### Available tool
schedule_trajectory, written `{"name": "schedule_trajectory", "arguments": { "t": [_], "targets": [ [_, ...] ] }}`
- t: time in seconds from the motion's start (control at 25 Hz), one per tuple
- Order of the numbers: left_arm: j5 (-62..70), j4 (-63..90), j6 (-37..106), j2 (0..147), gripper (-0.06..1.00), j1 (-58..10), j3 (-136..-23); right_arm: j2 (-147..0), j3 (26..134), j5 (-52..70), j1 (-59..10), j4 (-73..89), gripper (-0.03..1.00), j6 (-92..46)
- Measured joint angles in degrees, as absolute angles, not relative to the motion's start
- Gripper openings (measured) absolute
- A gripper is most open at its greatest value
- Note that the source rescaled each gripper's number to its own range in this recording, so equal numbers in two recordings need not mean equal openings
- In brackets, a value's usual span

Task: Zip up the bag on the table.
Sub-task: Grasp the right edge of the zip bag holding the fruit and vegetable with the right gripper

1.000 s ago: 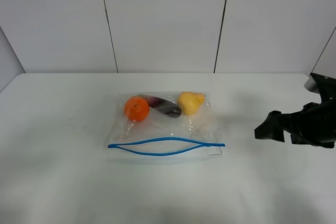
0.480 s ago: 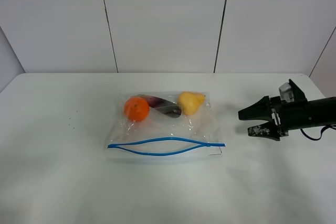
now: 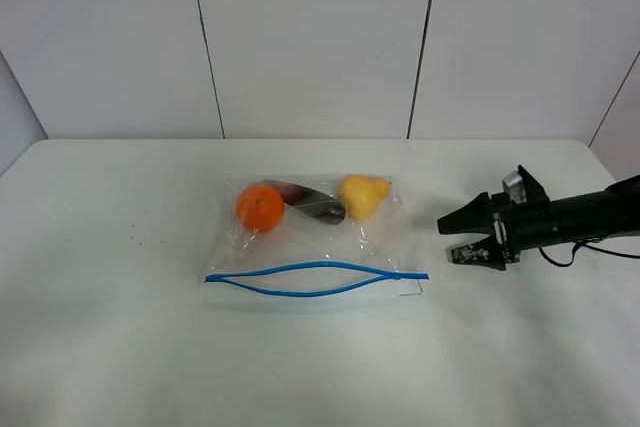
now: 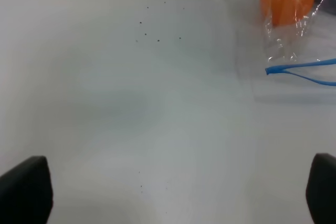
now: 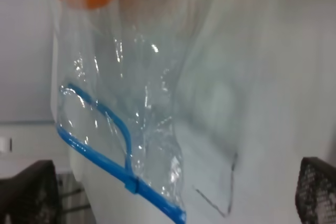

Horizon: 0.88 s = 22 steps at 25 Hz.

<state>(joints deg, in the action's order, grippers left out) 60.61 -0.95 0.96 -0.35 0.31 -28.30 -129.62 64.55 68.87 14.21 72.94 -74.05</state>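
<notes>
The bag [image 3: 315,242] lies flat in the middle of the table [image 3: 100,347]. It is clear and holds an orange fruit [image 3: 260,207], a dark purple one [image 3: 315,204] and a yellow one [image 3: 362,194]. Its blue zipper strip [image 3: 315,279] runs along the near edge, with its two strands bowed apart. My right gripper [image 3: 447,241] is open just right of the bag, apart from it. The right wrist view shows the bag [image 5: 131,103] and zipper [image 5: 121,171] ahead of the open gripper [image 5: 173,190]. My left gripper [image 4: 173,190] is open over bare table, and the bag's left end [image 4: 286,3] lies far ahead.
Tiny dark specks [image 3: 135,237] mark the table left of the bag. A white panelled wall [image 3: 310,37] stands behind the table. The left arm is out of the exterior high view.
My right arm has reached leftward toward the bag's right end, and the gripper now sits close to the zipper's end. The bag has not moved.
</notes>
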Motion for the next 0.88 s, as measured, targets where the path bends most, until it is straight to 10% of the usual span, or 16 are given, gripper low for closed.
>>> {"name": "schedule_trajectory", "arguments": {
  "t": [0.88],
  "targets": [
    [60.6, -0.9, 1.0, -0.4, 1.00, 0.3, -28.3, -132.1, 67.1, 67.7, 2.7, 76.6, 1.00, -71.5]
  ]
}}
